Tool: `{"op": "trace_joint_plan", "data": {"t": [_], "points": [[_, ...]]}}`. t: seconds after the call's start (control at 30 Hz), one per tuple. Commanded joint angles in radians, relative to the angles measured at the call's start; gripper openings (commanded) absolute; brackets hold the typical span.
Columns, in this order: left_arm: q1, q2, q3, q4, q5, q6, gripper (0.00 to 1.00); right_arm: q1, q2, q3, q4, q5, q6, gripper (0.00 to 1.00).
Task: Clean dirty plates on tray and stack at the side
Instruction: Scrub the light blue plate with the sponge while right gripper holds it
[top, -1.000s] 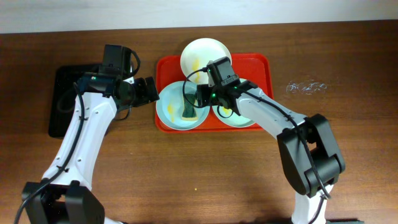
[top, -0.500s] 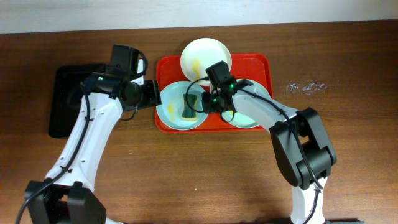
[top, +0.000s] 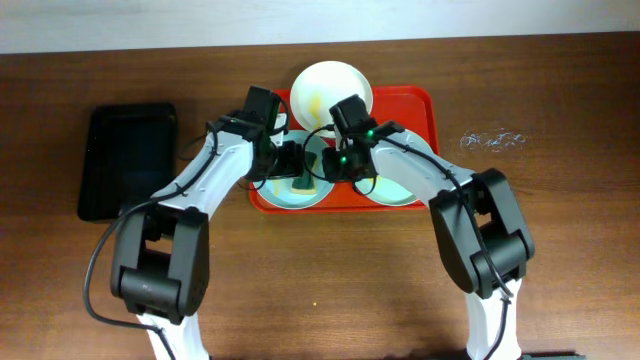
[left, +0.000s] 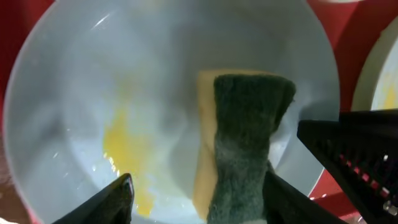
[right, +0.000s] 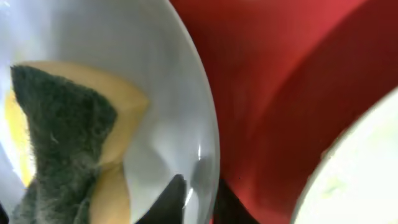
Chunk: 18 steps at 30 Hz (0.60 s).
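On the red tray (top: 410, 105) lie a white plate (top: 330, 88) at the back, a mint plate (top: 272, 178) front left and a second mint plate (top: 395, 188) front right. A yellow sponge with a dark green scouring side (top: 303, 178) lies in the left mint plate. In the left wrist view that plate (left: 74, 93) has a yellow smear (left: 124, 149). My left gripper (left: 199, 186) is open, its fingers on either side of the sponge (left: 249, 130). My right gripper (right: 199, 193) is closing on this plate's right rim (right: 155, 81).
A black tray (top: 125, 160) lies left of the red tray. Something small, clear and crumpled (top: 492, 140) lies to the right of it. Both arms cross over the red tray's front half, with my right gripper's black finger (left: 354, 155) close beside the sponge.
My left arm has swung right from beside the black tray to over the left mint plate and the sponge. My right gripper has stayed at that plate's right rim.
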Motion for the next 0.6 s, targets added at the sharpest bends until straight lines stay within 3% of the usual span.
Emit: {"op": "trace_joint_plan", "data": {"t": [0.0,0.27,0.43,0.47,0.53,0.57], "points": [[-0.016,0.050,0.003,0.034,0.058,0.016,0.64,-0.014,0.007,0.015,0.004,-0.006,0.026,0.10],[-0.053,0.059,0.003,0.130,0.059,0.015,0.63,-0.021,0.007,0.015,0.001,-0.025,0.026,0.04],[-0.089,0.091,0.003,0.142,-0.028,-0.065,0.51,-0.021,0.007,0.015,-0.001,-0.032,0.026,0.04],[-0.089,0.109,0.003,0.142,-0.028,-0.065,0.45,-0.021,0.007,0.015,-0.001,-0.032,0.026,0.04],[-0.089,0.120,0.003,0.142,-0.101,-0.064,0.17,-0.021,0.007,0.015,-0.001,-0.032,0.026,0.04],[-0.089,0.119,0.003,0.141,-0.127,-0.064,0.11,-0.021,0.007,0.015,-0.003,-0.032,0.026,0.04]]}}
